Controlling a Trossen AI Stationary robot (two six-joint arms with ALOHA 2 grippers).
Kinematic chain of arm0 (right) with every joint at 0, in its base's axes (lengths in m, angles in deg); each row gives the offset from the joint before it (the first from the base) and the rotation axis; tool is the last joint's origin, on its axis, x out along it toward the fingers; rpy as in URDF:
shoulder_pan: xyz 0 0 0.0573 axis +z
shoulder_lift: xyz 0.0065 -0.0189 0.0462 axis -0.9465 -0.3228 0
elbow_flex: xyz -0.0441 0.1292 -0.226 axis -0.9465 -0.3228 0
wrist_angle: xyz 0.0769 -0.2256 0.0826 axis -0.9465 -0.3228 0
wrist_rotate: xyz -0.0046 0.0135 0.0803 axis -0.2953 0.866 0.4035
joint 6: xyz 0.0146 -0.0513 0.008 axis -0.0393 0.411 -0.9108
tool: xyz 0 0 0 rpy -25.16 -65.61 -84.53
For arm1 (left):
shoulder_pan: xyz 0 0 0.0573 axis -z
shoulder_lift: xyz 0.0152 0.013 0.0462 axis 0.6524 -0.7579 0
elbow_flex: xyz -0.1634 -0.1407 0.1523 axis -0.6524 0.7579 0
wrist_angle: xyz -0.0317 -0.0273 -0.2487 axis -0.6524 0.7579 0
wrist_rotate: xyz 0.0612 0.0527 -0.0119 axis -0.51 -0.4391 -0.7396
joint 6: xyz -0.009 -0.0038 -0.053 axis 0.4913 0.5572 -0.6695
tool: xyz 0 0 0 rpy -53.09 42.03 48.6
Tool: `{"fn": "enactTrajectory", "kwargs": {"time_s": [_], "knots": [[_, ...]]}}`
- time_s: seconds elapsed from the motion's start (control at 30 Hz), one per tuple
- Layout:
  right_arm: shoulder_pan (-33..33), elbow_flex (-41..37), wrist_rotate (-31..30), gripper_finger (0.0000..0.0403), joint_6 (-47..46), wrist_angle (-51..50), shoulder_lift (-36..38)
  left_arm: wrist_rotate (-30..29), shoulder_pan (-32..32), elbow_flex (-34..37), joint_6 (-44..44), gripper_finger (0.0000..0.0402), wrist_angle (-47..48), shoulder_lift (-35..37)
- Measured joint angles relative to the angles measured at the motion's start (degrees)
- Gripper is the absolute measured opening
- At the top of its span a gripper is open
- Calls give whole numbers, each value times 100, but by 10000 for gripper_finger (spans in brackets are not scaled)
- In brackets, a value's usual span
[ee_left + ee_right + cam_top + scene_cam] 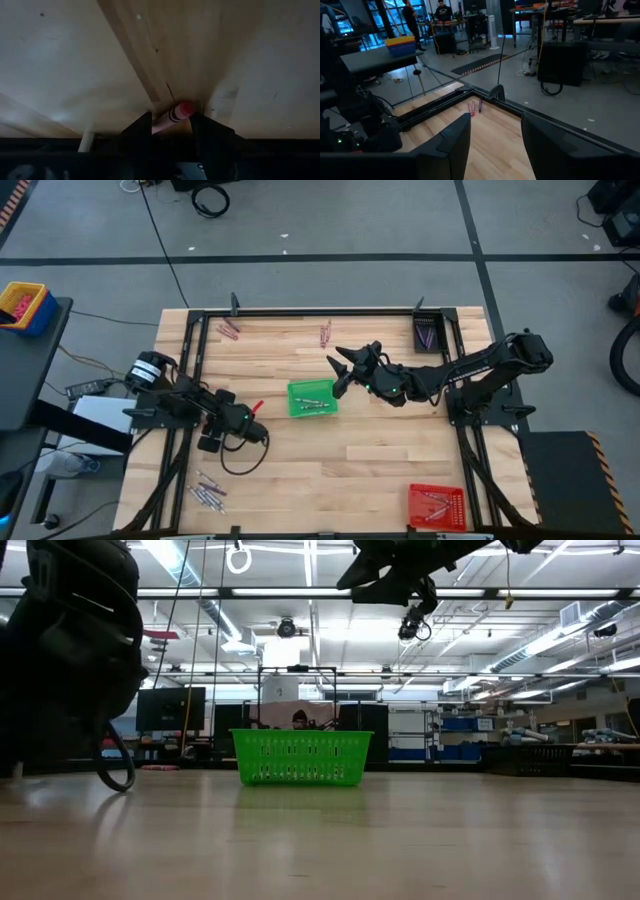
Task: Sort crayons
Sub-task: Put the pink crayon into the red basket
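Left gripper [252,412] sits low on the desk [380,470] at centre-left of the overhead frame, just left of the green basket [312,398]. In the left wrist view a red crayon [172,116] lies between its two dark fingers [137,135], tip poking out past them; jaws are around it, but whether they are actually clamping it I cannot tell. The small red sliver seen from above is a part sticking out of the left wrist, not the crayon.

Right gripper [340,366] hangs above the desk just upper right of the green basket, jaws apart and holding nothing (the right wrist view shows bare wood between the fingers).

Other crayons: a few pale ones inside the green basket [314,402]; a reddish bunch [229,329] at upper left of the desk, also seen in the right wrist view; another reddish-purple bunch [325,333] at upper centre; a pale bunch [208,492] at lower left. Dark tray [428,334] at upper right holds purple ones; red basket [437,505] at lower right holds a few pale ones.

In the low view the green basket [301,757] stands mid-frame.
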Motion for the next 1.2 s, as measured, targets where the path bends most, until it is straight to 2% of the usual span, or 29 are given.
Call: {"fn": "enactTrajectory", "kwargs": {"time_s": [0.2,0.33,0.43,0.77,0.87,1.07,1.2], "knots": [[0,0,32,179,-1,2,0,54,-181,3,0,97,-23,-2],[0,1,32,179,31,1,0,-145,-198,-10,-39,44,-10,18],[49,0,31,179,239,-16,35,-214,-194,-118,-133,22,28,19],[488,0,29,179,409,0,412,-368,168,-1389,-51,12,75,544],[566,1,28,179,422,35,430,-366,254,-1715,-42,8,-161,773],[595,0,27,179,557,96,428,-347,299,-1792,-154,18,124,1047],[595,1,27,179,557,98,428,-330,131,-1570,-315,36,321,1042]]}}
